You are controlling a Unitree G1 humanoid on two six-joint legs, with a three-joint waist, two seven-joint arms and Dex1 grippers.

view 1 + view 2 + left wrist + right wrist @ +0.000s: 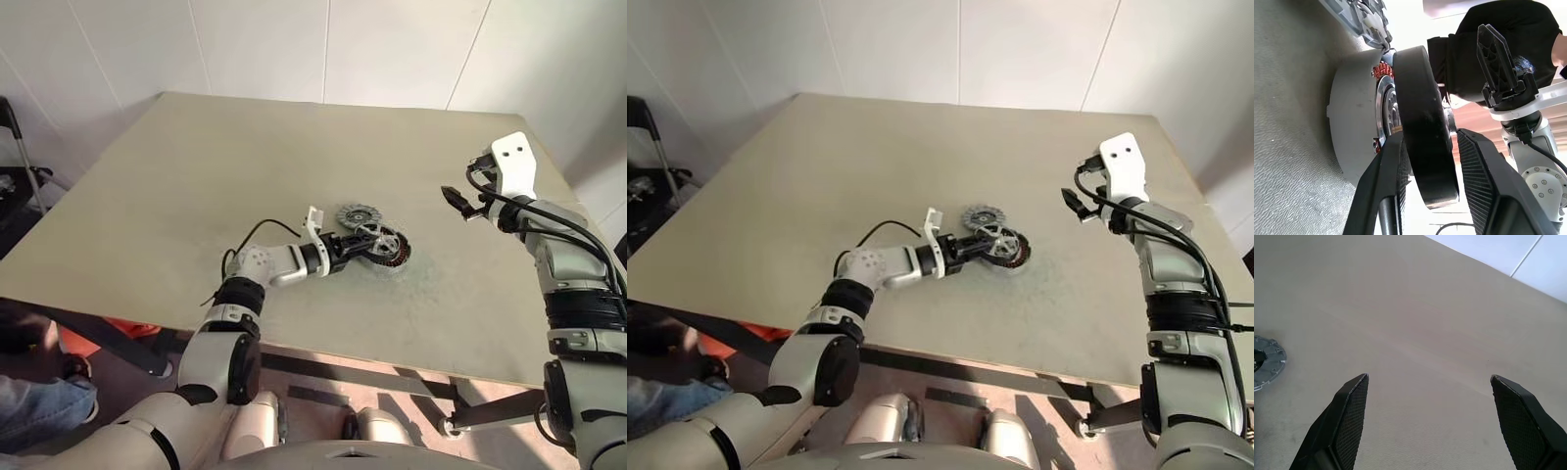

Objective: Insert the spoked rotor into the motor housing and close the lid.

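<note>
table [196,186]: matt beige, faintly grainy | motor housing [1349,132]: dull grey metal, copper-red windings | spoked rotor [370,235]: shiny silver metal, smooth black rim | lid [1267,360]: dull grey ribbed metal | left gripper [1435,191] fingers [1476,186]: matt black plastic, cross-hatched pads

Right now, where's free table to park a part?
Bare table along the far edge and the left side, also between the motor housing and the open right gripper. Crowded mid-table: left gripper with spoked rotor at housing, lid just behind.
</note>
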